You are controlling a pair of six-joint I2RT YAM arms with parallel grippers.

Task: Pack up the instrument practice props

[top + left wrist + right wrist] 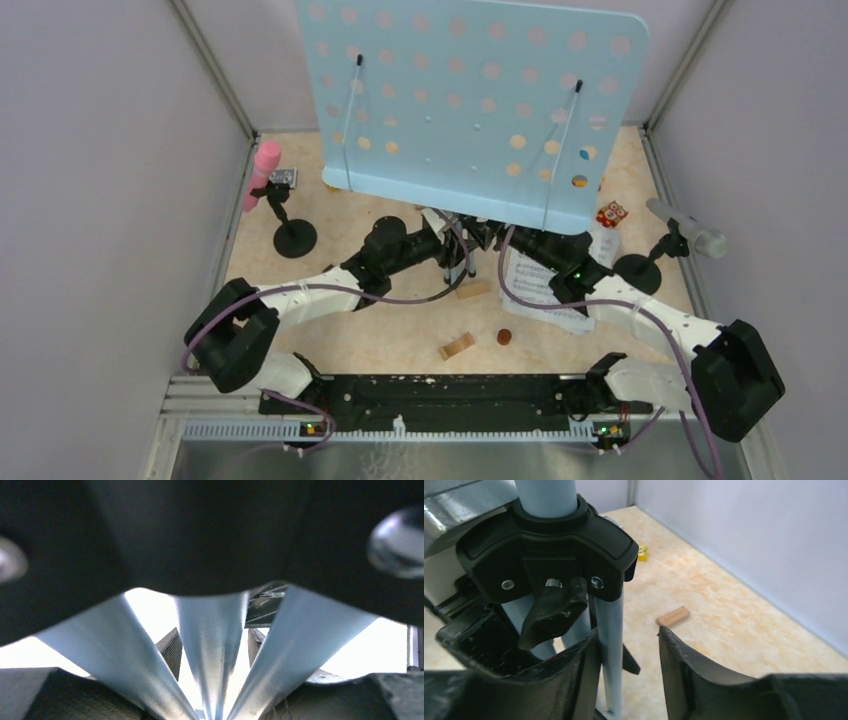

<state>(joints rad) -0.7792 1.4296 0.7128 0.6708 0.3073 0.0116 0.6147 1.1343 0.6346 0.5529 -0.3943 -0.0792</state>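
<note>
The pale blue perforated music rack (470, 100) stands mid-table on grey-blue tripod legs (210, 645). My left gripper (458, 262) reaches under it. In the left wrist view this gripper (215, 680) is closed round the three legs, a finger against each outer one. My right gripper (627, 631) is open below the black hub (544, 545), with one leg (610, 645) against its left finger. A pink microphone (264, 170) sits in a black holder (295, 238) on the left, a silver microphone (690, 228) in a holder (637, 272) on the right. White sheet-music pages (540, 285) lie under the right arm.
Wooden blocks (458, 346) (475, 290) and a brown disc (504, 337) lie in front of the stand. A small colourful toy (611, 213) sits at the right, another small item (283, 177) by the pink microphone. Grey walls enclose three sides of the table.
</note>
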